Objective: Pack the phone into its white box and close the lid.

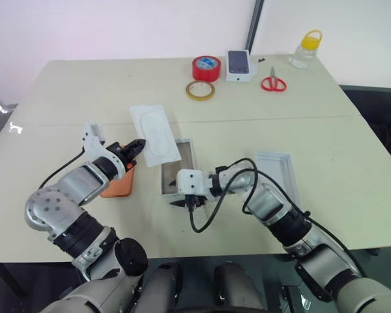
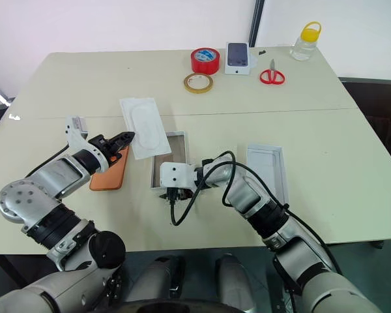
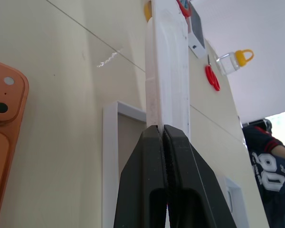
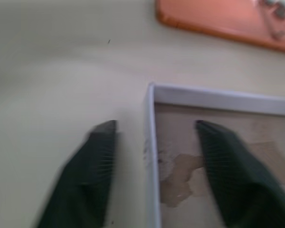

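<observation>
My left gripper (image 1: 140, 143) is shut on the edge of a flat white insert card (image 1: 155, 134), holding it tilted above the table; the left wrist view shows the pinch (image 3: 162, 127). The orange phone (image 1: 119, 186) lies camera-side up on the table below my left forearm. The white box (image 1: 177, 171) lies open in the middle with its brownish inside showing. My right gripper (image 4: 154, 126) is open at the box's near corner, one finger outside the rim (image 4: 218, 97) and one over the inside. The lid (image 1: 280, 168) lies inside-up to the right.
At the table's far side stand a red tape roll (image 1: 206, 68), a yellowish tape ring (image 1: 200, 90), a smaller white box with a dark phone picture (image 1: 240, 65), red scissors (image 1: 273, 83) and a yellow-capped bottle (image 1: 306, 49). A person in a dark jersey (image 3: 266, 161) is beyond the table.
</observation>
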Robot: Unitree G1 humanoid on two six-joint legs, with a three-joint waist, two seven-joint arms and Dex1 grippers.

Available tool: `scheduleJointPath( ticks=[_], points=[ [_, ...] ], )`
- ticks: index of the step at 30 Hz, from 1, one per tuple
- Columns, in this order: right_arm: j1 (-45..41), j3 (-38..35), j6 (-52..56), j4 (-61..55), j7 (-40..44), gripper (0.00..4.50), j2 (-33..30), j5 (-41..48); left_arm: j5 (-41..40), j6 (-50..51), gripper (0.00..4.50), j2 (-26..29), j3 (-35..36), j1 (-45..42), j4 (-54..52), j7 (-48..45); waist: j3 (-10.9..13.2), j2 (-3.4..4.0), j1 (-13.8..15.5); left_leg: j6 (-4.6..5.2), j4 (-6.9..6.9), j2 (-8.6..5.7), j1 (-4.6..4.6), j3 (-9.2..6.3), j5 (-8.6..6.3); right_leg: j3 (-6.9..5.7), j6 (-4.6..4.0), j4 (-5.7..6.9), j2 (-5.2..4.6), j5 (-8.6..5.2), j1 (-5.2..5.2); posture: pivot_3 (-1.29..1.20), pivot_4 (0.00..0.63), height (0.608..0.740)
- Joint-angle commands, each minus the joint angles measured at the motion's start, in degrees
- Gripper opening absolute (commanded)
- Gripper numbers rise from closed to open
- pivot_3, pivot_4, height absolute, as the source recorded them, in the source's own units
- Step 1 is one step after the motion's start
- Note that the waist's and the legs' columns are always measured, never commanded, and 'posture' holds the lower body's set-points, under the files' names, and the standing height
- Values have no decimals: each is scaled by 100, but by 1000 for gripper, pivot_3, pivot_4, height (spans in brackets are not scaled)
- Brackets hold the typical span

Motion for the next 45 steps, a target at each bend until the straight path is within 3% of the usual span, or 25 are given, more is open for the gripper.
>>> scheduleJointPath(
  ticks=[1,9,29,30,32,38,45],
  points=[
    [22,-497,90,-602,168,3802,-306,328,-346,49,0,154,-305,211,-161,26,0,0,7,0,0,0,0,0,0,0,0,0,0,0,0,0,150,740],
    [202,-1084,308,-847,323,3802,-1167,551,-1005,49,0,275,-1043,733,-221,426,0,-1,7,1,-1,-1,0,1,0,2,0,-2,-2,0,2,0,150,740],
    [195,-1162,201,-527,-4,3802,-1162,456,-1548,49,0,66,-1499,1128,-40,1233,1,-1,22,0,-1,-1,-1,1,0,3,0,-2,-3,0,1,0,150,740],
    [189,-1155,195,-518,-11,3865,-1152,454,-1591,49,609,79,-1497,1145,-42,1253,1,-1,24,0,-1,-1,0,1,0,3,0,-2,-3,0,1,0,150,740],
    [170,-1143,175,-492,-20,3865,-1136,449,-1659,49,1330,151,-1533,1179,-51,1262,1,-1,20,0,-1,-1,0,1,0,3,0,-2,-3,0,1,0,150,740],
    [116,-1123,122,-404,-37,3865,-1098,439,-1900,49,4178,367,-1515,1114,-79,1240,0,-1,21,0,-1,-1,0,1,0,3,0,-2,-3,0,2,0,150,740],
    [28,-1186,222,-308,-101,3865,-1029,472,-2311,-57,4178,706,-1379,862,-85,1106,1,-1,22,0,-1,-1,-1,1,0,2,0,-2,-3,0,1,0,150,740]
  ],
)
